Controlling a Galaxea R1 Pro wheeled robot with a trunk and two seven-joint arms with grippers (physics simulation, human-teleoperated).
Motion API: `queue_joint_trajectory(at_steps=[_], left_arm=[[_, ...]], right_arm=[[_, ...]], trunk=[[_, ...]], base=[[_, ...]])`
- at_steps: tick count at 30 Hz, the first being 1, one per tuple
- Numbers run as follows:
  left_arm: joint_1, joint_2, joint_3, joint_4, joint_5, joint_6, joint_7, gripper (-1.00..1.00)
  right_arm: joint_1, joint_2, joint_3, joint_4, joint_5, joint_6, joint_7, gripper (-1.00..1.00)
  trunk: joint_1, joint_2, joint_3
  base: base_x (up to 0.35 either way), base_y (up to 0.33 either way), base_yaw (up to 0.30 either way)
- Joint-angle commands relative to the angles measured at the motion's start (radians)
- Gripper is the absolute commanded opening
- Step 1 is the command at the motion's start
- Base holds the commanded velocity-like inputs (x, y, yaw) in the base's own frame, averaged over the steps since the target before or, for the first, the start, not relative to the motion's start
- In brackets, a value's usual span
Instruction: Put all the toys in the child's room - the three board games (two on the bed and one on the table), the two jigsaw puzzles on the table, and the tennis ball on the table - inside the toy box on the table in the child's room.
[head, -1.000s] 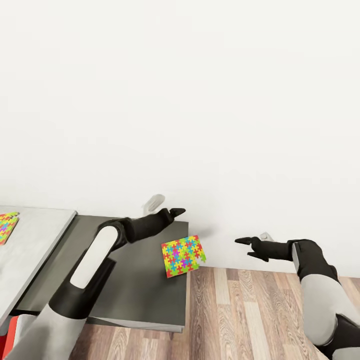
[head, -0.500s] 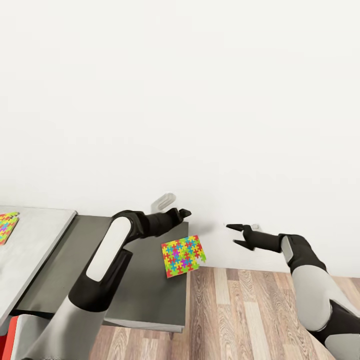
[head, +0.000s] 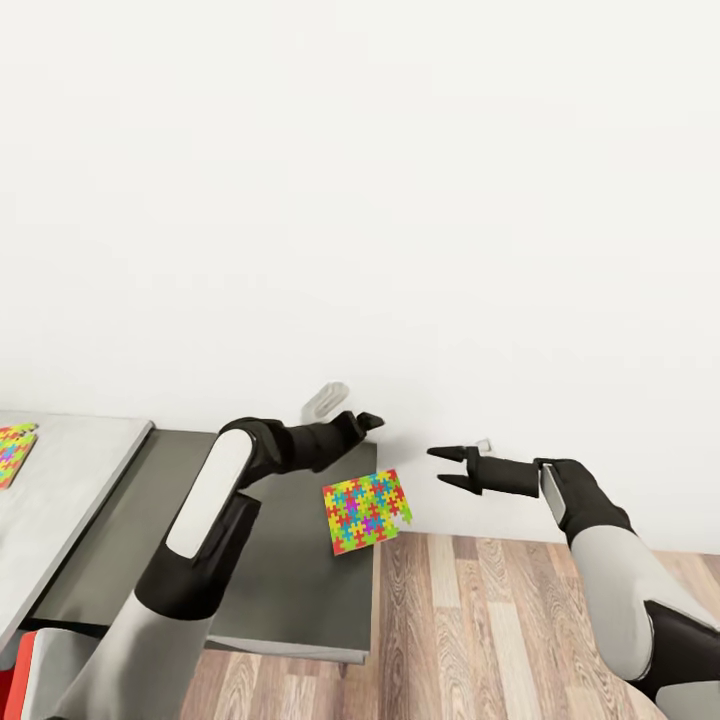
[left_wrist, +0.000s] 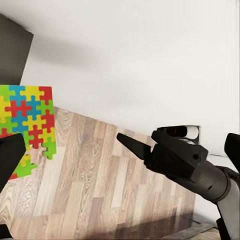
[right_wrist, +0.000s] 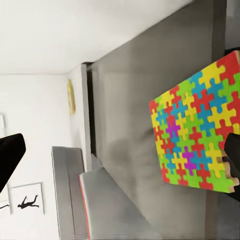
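Note:
A jigsaw puzzle (head: 367, 511) lies flat on the dark grey wing of the table (head: 270, 580), its right corner hanging over the edge above the floor. It also appears in the wrist views (left_wrist: 27, 122) (right_wrist: 197, 140). A second jigsaw puzzle (head: 14, 453) rests on the light grey top at far left. My left gripper (head: 368, 422) hovers open just behind the near puzzle, close to the wall. My right gripper (head: 440, 467) is open in the air to the puzzle's right, off the table, fingers pointing at it. The toy box, board games and tennis ball are out of view.
A white wall (head: 400, 200) runs right behind the table and both grippers. Wood-plank floor (head: 500, 620) lies to the right of the table's edge. A red-edged object (head: 10, 670) sits at the lower left. A black silhouette picture (right_wrist: 25, 202) hangs on a far wall.
My right gripper has moved left and slightly up, closer to the puzzle. The left arm shifted a little, its gripper staying behind the puzzle. The puzzle has not moved.

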Motion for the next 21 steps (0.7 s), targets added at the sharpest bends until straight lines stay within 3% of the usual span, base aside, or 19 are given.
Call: queue_joint_trajectory(at_steps=[1,11,21], left_arm=[[-0.001,0.000,0.001,-0.001,0.008,0.002,0.010,1.00],[0.011,0.005,0.010,-0.001,0.027,0.002,-0.079,1.00],[0.012,0.006,0.010,-0.001,0.030,0.002,-0.099,1.00]], right_arm=[[-0.001,0.001,-0.005,0.000,0.011,0.007,0.008,1.00],[-0.008,-0.002,0.034,0.005,-0.022,0.008,0.087,1.00],[-0.010,-0.005,0.042,0.002,-0.033,0.006,0.115,1.00]], trunk=[[0.001,-0.002,-0.003],[0.001,-0.002,-0.017],[0.001,-0.002,-0.033]], base=[[0.000,0.000,0.000],[0.000,0.000,0.000],[0.000,0.000,0.000]])
